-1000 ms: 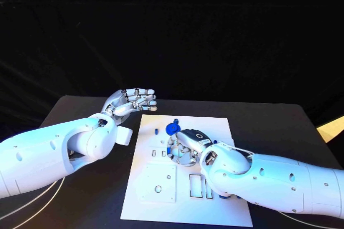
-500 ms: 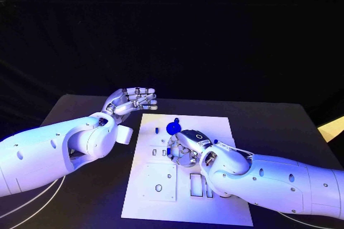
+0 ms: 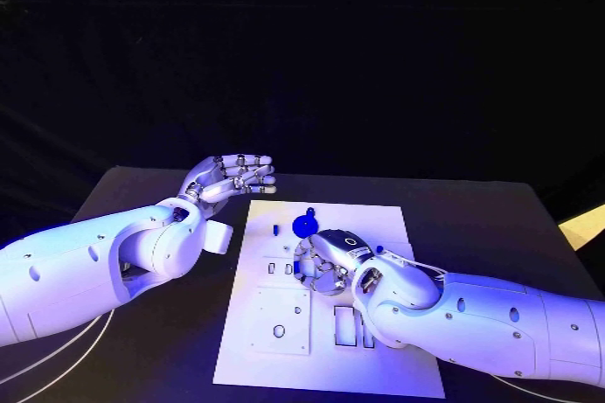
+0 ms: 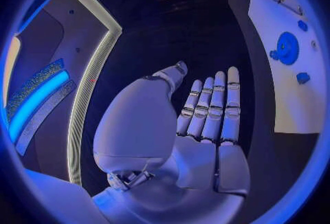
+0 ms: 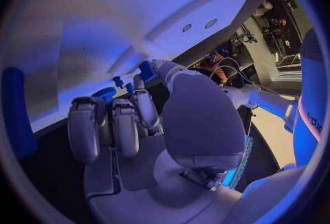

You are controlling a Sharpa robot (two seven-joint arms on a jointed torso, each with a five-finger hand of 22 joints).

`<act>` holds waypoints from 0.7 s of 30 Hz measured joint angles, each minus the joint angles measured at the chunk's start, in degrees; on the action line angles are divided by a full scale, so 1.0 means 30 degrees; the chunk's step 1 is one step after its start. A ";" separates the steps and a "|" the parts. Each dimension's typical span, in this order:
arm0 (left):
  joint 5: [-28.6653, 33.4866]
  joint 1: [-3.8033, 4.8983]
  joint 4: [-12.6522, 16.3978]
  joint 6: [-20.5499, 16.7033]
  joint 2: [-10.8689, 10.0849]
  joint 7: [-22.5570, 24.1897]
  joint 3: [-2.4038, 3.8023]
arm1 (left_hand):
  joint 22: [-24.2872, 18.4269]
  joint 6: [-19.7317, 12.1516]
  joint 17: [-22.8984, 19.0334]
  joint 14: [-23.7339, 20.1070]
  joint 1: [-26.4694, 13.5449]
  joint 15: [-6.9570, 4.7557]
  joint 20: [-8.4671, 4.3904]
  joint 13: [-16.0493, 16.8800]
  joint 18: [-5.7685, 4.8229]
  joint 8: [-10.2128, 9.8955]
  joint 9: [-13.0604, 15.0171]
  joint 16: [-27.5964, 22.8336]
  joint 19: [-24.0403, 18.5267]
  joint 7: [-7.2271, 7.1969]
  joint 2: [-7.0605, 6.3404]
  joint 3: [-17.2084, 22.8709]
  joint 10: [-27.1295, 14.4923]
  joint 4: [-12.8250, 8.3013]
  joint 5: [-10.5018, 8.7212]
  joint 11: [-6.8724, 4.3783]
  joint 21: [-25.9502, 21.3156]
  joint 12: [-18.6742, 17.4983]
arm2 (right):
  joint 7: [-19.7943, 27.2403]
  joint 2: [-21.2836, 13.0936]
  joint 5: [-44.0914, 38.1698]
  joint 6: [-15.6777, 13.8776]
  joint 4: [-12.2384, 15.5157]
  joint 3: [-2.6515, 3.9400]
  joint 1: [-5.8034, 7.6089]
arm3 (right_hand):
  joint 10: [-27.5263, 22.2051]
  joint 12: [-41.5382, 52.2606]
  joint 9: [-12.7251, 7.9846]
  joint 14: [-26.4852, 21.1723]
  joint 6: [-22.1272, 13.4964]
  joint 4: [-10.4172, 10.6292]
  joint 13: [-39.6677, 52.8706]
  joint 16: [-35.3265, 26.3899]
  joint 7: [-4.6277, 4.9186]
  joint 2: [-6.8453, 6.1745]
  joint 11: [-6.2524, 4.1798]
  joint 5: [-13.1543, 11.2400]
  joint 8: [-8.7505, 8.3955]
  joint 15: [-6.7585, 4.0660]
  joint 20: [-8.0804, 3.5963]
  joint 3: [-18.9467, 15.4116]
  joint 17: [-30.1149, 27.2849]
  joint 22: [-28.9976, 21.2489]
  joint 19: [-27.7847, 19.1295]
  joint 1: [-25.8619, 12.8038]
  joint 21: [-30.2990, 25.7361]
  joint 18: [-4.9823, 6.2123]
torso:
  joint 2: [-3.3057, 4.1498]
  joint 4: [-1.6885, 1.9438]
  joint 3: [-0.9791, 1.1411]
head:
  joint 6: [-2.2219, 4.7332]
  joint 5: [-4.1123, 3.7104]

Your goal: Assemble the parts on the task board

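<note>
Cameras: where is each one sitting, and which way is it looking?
Head view: from the robot's head, looking down at the task board; both arms come in.
Left wrist view: behind the left hand, which is open, past it to the board's edge and a blue round part.
Right wrist view: behind the right hand, curled over the board.
Shared: head and left wrist views both show the blue round part.
</note>
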 measured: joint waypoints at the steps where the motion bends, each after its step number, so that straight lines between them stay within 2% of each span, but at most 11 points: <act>1: -0.0001 0.0000 -0.0010 0.0000 0.0000 -0.0001 0.0000 | 0.0000 0.0000 0.0000 0.0000 0.0000 0.0000 -0.0026 -0.0001 0.0001 0.0000 0.0000 0.0000 -0.0025 0.0000 0.0000 0.0000 0.0000 0.0000 0.0000 0.0000 0.0000 0.0000 | -0.0001 -0.0001 -0.0009 0.0006 0.0009 0.0000 0.0000 | -0.0014 -0.0067 -0.0036 -0.0002 -0.0075 -0.0047 -0.0009 0.0000 0.0044 -0.0045 0.0014 -0.0134 -0.0058 0.0001 0.0000 -0.0047 0.0000 0.0002 0.0000 -0.0045 -0.0048 0.0000 | 0.0000 -0.0002 0.0000 | 0.0000 0.0000; 6: -0.0003 0.0000 -0.0075 0.0001 -0.0008 -0.0004 0.0000 | 0.0000 0.0000 0.0000 0.0000 0.0000 0.0000 -0.0026 0.0000 0.0000 0.0000 0.0000 0.0000 -0.0025 0.0000 0.0000 0.0000 0.0000 0.0000 0.0000 0.0000 0.0000 0.0000 | -0.0019 -0.0014 -0.0058 0.0031 0.0044 0.0000 -0.0001 | -0.0261 -0.0293 -0.0150 -0.0001 -0.0271 -0.0103 -0.0233 0.0000 0.0103 -0.0101 0.0085 -0.0438 -0.0178 0.0001 0.0077 -0.0103 -0.0001 0.0002 0.0066 -0.0101 -0.0139 0.0000 | -0.0002 -0.0002 -0.0002 | -0.0062 -0.0022; 10: -0.0003 0.0000 -0.0104 0.0003 -0.0012 -0.0013 0.0000 | 0.0001 0.0000 -0.0001 0.0000 0.0000 0.0000 -0.0025 0.0000 0.0000 0.0000 0.0000 0.0000 -0.0025 0.0000 0.0000 0.0000 0.0000 0.0000 0.0000 -0.0001 0.0000 0.0000 | -0.0046 -0.0049 -0.0119 0.0055 0.0101 -0.0001 -0.0001 | -0.0659 -0.0684 -0.0287 -0.0002 -0.0514 -0.0259 -0.0573 0.0000 0.0193 -0.0290 0.0177 -0.0931 -0.0386 0.0135 0.0144 -0.0260 -0.0001 0.0001 -0.0002 -0.0111 -0.0216 0.0001 | -0.0002 0.0004 -0.0002 | -0.0086 -0.0024; 14: -0.0003 0.0000 -0.0140 0.0009 -0.0012 -0.0027 -0.0003 | 0.0000 0.0000 -0.0002 0.0000 0.0000 0.0000 -0.0025 0.0000 0.0000 0.0000 0.0001 0.0000 -0.0024 0.0000 0.0000 0.0000 0.0000 0.0000 0.0000 0.0000 0.0000 0.0000 | -0.0081 -0.0093 -0.0204 0.0073 0.0196 -0.0001 -0.0007 | -0.0856 -0.0881 -0.0414 -0.0002 -0.0685 -0.0207 -0.0817 -0.0076 0.0228 -0.0382 0.0240 -0.1293 -0.0564 0.0135 0.0217 -0.0849 -0.0002 0.0000 0.0060 -0.0020 -0.0324 0.0001 | -0.0002 0.0011 -0.0007 | -0.0090 -0.0024; 18: -0.0004 0.0000 -0.0165 0.0014 -0.0004 -0.0043 -0.0010 | 0.0001 0.0000 -0.0003 0.0000 0.0000 0.0000 -0.0025 0.0000 0.0000 0.0000 0.0001 0.0000 -0.0024 0.0000 0.0000 0.0000 0.0000 0.0000 0.0000 -0.0001 0.0000 0.0000 | -0.0108 -0.0226 -0.0301 0.0053 0.0408 -0.0001 -0.0010 | -0.1075 -0.1073 -0.0668 0.0002 -0.1130 0.0090 -0.1022 -0.0076 0.0401 -0.0223 0.0360 -0.1985 -0.1044 0.0277 0.0353 -0.2569 -0.0002 -0.0002 0.0060 0.0262 -0.0493 0.0000 | -0.0002 0.0020 -0.0018 | -0.0101 -0.0024; 21: -0.0011 -0.0001 -0.0206 0.0017 0.0003 -0.0077 -0.0023 | 0.0001 0.0000 -0.0003 0.0000 0.0000 0.0000 -0.0025 0.0000 0.0001 0.0000 0.0001 0.0000 -0.0024 0.0000 0.0000 0.0000 0.0000 0.0000 0.0000 0.0000 0.0000 0.0000 | -0.0109 -0.0491 -0.0365 -0.0040 0.0705 0.0000 -0.0013 | -0.1268 -0.1134 -0.0869 -0.0034 -0.1330 0.0890 -0.1163 -0.0113 0.0546 0.0148 0.0519 -0.2401 -0.1408 0.0447 0.0446 -0.4647 -0.0002 -0.0002 0.0026 0.1093 -0.0609 0.0001 | -0.0007 0.0020 -0.0018 | -0.0099 -0.0024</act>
